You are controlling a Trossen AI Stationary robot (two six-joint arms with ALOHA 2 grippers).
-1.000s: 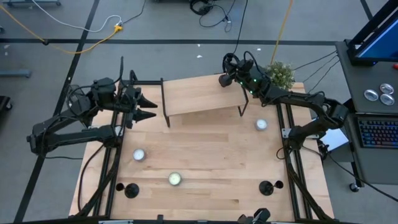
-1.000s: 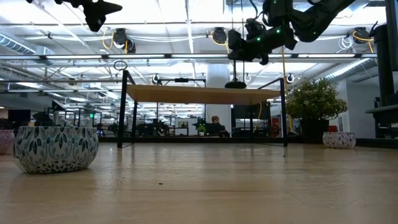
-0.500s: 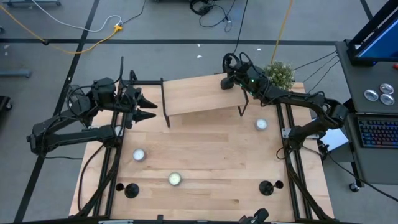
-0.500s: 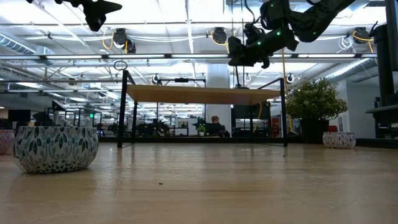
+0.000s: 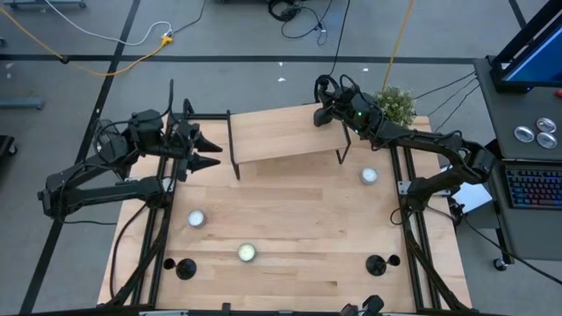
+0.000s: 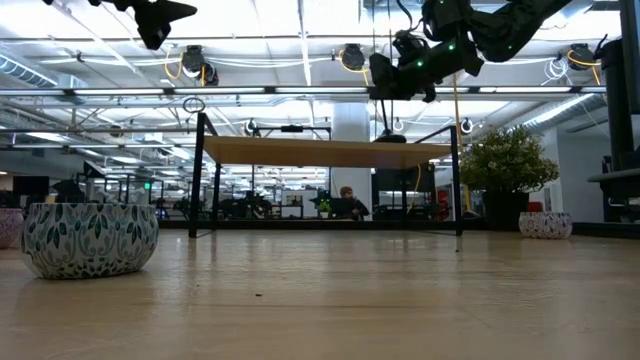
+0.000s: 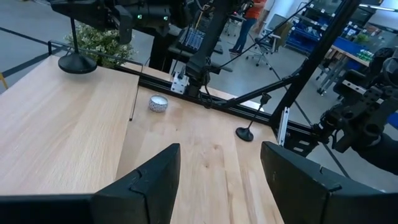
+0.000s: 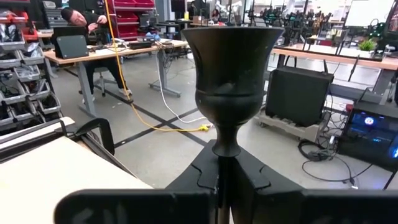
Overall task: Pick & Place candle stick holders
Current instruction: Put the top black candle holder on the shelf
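Note:
My right gripper (image 5: pixel 323 109) is shut on a black candle stick holder (image 7: pixel 74 46) over the far right corner of the raised wooden shelf (image 5: pixel 281 136). The holder's cup (image 8: pixel 229 68) stands above my fingers. Two more black holders stand on their round bases near the table's front edge, one at the left (image 5: pixel 184 268) and one at the right (image 5: pixel 378 263). My left gripper (image 5: pixel 211 149) is open and empty in the air, left of the shelf. My right gripper pinches the holder's thin stem (image 8: pixel 222 163) just below the cup, between its two fingers. The fingers come about level and lie across the stem. The holder stands upright, and its round base (image 7: pixel 78 62) is down at the shelf's top; whether it rests there I cannot tell.
Three white-silver tealights lie on the table: one at the left (image 5: pixel 197 219), one near the front (image 5: pixel 248 253), one at the right (image 5: pixel 369 175). A potted plant (image 5: pixel 395 104) stands to the right of the shelf's right end. Black frame rails run along both table sides.
My right gripper has barely moved with the holder, staying over the shelf's far right corner. The holder stays upright in the hold.

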